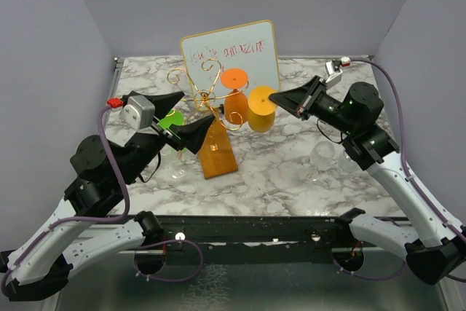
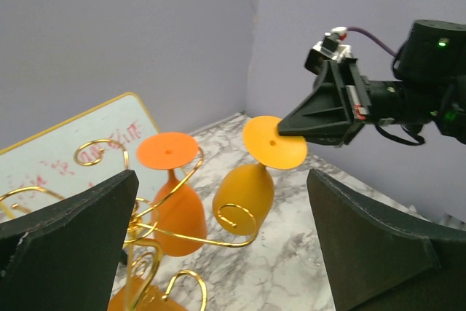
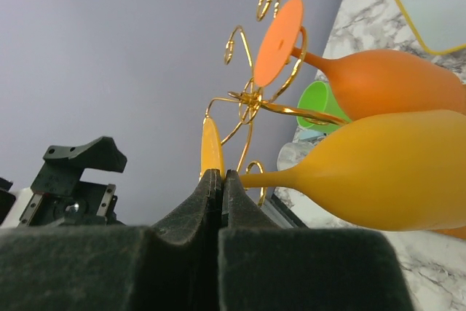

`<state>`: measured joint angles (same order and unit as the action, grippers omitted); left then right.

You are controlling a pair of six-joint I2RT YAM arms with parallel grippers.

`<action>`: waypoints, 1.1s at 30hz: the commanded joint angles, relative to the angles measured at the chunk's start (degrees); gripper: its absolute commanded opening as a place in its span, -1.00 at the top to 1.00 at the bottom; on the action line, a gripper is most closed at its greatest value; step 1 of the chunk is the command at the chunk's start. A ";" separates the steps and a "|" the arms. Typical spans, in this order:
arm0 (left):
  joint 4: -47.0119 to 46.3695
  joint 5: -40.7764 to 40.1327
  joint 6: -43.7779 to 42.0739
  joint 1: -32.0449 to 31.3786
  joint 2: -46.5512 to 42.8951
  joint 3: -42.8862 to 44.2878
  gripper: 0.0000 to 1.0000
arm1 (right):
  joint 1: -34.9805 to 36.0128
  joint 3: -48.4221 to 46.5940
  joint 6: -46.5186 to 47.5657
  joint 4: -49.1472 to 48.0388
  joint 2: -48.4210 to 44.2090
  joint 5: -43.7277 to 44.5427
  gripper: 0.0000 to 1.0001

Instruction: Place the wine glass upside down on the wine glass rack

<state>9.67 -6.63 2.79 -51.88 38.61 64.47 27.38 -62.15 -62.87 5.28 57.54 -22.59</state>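
Yellow wine glass (image 1: 261,116) is noted bowl-down at the wine glass rack (image 1: 218,152), long axis near upright, foot uppermost and leaned toward the right hand (image 1: 272,98). That hand, fingers pressed together, is seen at the foot's edge, apparently touching. The left hand (image 1: 198,107) is spread wide and empty, left of the rack. Marbled bench (image 1: 284,176); walls close.

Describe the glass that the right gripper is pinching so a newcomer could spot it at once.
Before the whiteboard at the table's back stands the gold wire rack. Two upturned glasses are on its right side; the yellow wine glass is the outer one. Unlike the darker orange glass beside it, its round foot is pinched by the right gripper.
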 commanded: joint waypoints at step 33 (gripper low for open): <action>4.67 -29.56 -0.10 -0.15 0.23 -5.77 -0.98 | 11.50 -6.41 -0.50 -5.88 13.25 -0.44 0.98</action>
<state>12.97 -34.26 1.96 -51.88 39.27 59.29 37.39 -66.48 -63.42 -0.40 69.97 -22.52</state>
